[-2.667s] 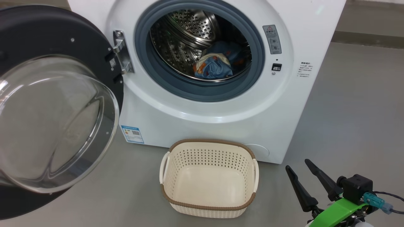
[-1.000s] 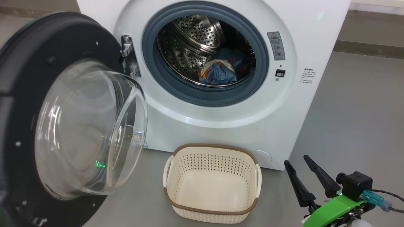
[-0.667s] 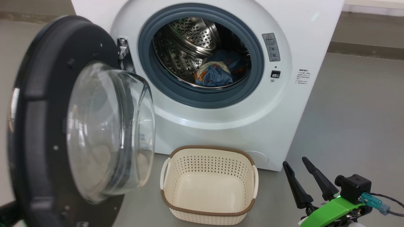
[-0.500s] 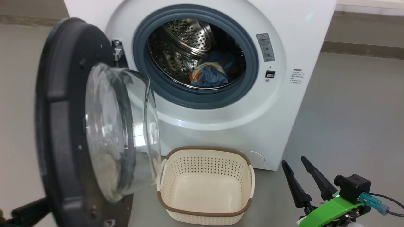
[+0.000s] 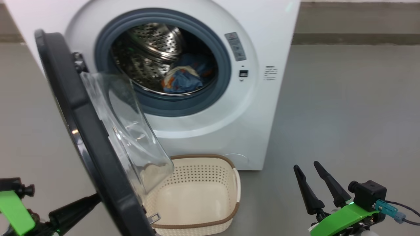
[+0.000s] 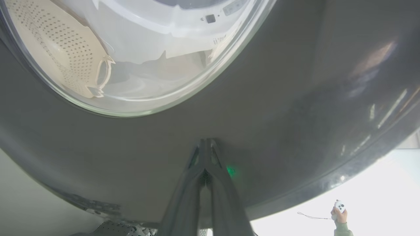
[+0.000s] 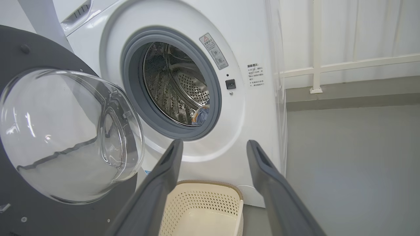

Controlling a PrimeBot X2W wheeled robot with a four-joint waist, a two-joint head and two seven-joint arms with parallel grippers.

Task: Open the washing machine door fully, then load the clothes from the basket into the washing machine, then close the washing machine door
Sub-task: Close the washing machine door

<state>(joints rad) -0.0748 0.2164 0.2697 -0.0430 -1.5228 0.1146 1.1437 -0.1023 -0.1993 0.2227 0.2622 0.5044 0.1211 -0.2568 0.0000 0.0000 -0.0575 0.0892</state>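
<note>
Your left gripper [image 6: 206, 141], pressed together, touches the washing machine door [image 6: 295, 98]: rigid, glossy, likely heavy. Push near its rim; your right gripper [image 5: 306, 165] hangs spread.

Door [image 5: 93, 141] ajar; clothes [image 5: 182, 80] inside washing machine [image 5: 213, 131]; basket [image 5: 210, 170] below.

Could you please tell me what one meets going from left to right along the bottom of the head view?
left gripper → door → basket → right gripper
</note>
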